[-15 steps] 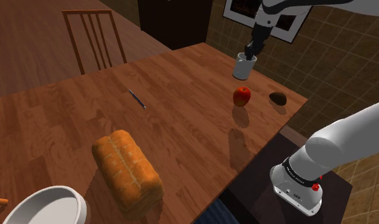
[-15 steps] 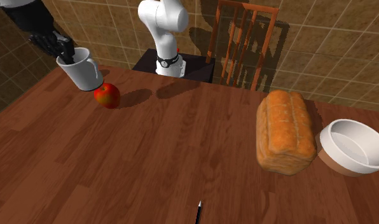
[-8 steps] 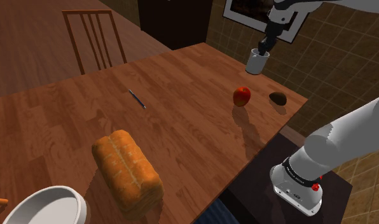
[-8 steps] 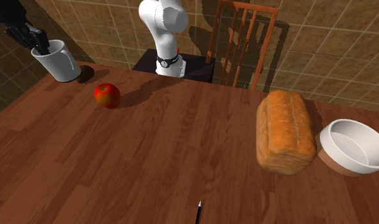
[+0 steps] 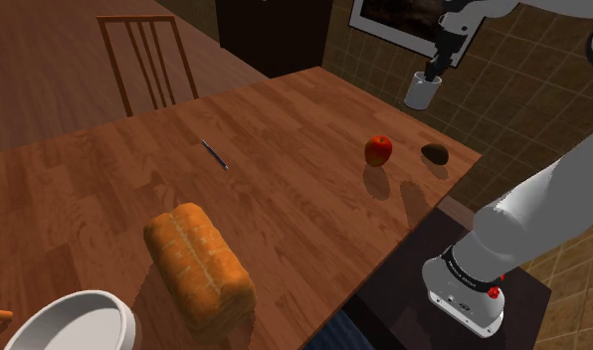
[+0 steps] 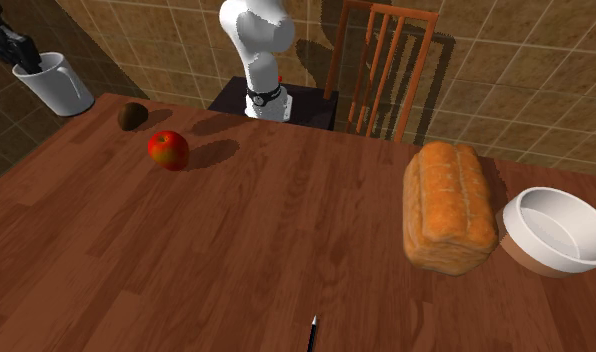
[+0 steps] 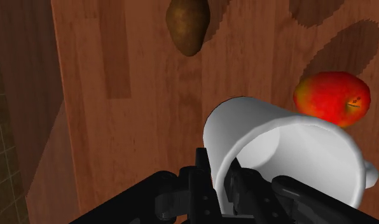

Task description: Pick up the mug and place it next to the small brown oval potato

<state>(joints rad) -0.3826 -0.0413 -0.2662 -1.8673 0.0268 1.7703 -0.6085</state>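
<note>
A white mug (image 5: pixel 421 89) hangs in the air above the table's far right corner, beyond the potato, with my black gripper (image 5: pixel 435 70) shut on its rim. In the second exterior view the mug (image 6: pixel 56 84) is at the far left, held by the gripper (image 6: pixel 28 68) past the table's edge. The small brown oval potato (image 5: pixel 435 153) lies near the table's corner, with a red apple (image 5: pixel 378 150) beside it. From the wrist, the mug (image 7: pixel 283 153) is clasped at its rim by the gripper (image 7: pixel 221 188), over the potato (image 7: pixel 188 25) and apple (image 7: pixel 332 97).
A loaf of bread (image 5: pixel 198 266) and a white bowl (image 5: pixel 71 323) sit at the near left of the wooden table (image 5: pixel 285 199). A thin pen-like stick (image 5: pixel 215 154) lies mid-table. A wooden chair (image 5: pixel 145 60) stands behind, and tiled walls close off the corner.
The arm has carried the mug up and to the shoulder view's right, from above the apple to beyond the potato near the table's corner. The grip has stayed shut.
</note>
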